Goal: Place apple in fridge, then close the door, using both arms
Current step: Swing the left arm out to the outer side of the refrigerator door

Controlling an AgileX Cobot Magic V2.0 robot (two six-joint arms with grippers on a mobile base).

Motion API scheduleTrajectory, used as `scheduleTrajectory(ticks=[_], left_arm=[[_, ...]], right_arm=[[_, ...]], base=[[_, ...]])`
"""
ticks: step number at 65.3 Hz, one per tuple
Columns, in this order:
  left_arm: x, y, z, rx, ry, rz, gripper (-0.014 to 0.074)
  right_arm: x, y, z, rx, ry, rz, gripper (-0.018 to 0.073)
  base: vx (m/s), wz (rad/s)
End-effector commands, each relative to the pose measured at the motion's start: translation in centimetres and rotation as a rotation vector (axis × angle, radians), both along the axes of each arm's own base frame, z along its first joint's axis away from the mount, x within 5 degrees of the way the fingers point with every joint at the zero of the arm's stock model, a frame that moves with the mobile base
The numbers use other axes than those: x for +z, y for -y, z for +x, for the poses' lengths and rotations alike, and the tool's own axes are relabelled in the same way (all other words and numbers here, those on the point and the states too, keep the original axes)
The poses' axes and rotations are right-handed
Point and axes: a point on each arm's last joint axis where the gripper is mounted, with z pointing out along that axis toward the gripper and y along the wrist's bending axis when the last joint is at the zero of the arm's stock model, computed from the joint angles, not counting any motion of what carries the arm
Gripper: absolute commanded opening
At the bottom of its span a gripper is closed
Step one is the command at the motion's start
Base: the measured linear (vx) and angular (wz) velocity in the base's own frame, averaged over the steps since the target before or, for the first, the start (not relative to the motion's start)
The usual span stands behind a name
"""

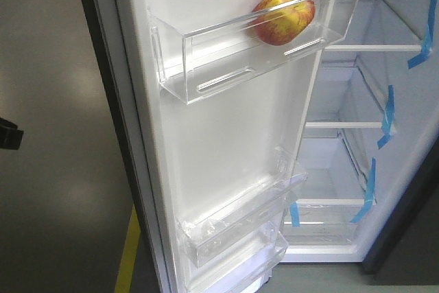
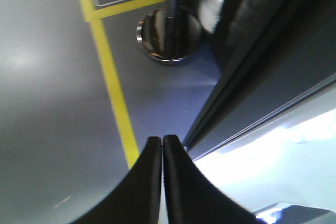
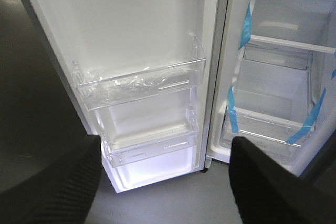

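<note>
**A:** Where is the apple (image 1: 283,13)?

**B:** In the upper door bin (image 1: 206,66), the clear plastic one on the white inner lining of the door (image 1: 226,142). It sits at the end of the bin nearest the fridge (image 1: 418,135) compartment, resting on the bin's floor behind its front wall. Its skin is red with yellow streaks.

**A:** And the door itself?

**B:** It stands wide open. The lower door bins (image 1: 240,221) hold only crumpled clear film. Inside the fridge, the glass shelves (image 1: 370,48) have blue tape strips (image 1: 387,116) at their edges.

**A:** What about the left pincer (image 2: 162,141)?

**B:** Its two black fingertips are pressed together with nothing between them. It hangs over the grey floor (image 2: 47,103), just beside a yellow line (image 2: 113,93) and close to the edge of a dark grey panel. I cannot tell whether that panel is the door's outer face. A round shiny metal foot (image 2: 169,38) stands further off on the floor.

**A:** And the right pincer (image 3: 165,179)?

**B:** It is spread wide and holds nothing. One finger shows at each bottom corner of the right wrist view. It faces the lower part of the open door and the fridge compartment, well apart from both.

**A:** Is either pincer near the apple?

**B:** No. Neither wrist view shows the fruit.
</note>
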Motion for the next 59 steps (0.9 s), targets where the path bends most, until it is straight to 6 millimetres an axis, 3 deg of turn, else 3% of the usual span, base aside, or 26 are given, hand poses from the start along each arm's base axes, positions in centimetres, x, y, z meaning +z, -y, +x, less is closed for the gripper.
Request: scheduleTrajectory(ticks=[1, 40, 59], left_arm=[[1.5, 0.6, 1.7, -0.026, 0.090, -0.050, -0.0006], [0.7, 2.2, 11.1, -0.167, -0.017, -0.184, -0.0006], [1.1, 3.4, 14.0, -0.259, -0.012, -0.304, -0.0006]], right_arm=[[1.1, -0.1, 0.4, -0.009, 0.063, 0.015, 0.0486], [1.1, -0.1, 0.4, -0.009, 0.063, 0.015, 0.0486], [1.1, -0.1, 0.4, -0.009, 0.063, 0.015, 0.0486]], base=[[0.00, 0.00], [0.00, 0.00], [0.00, 0.00]])
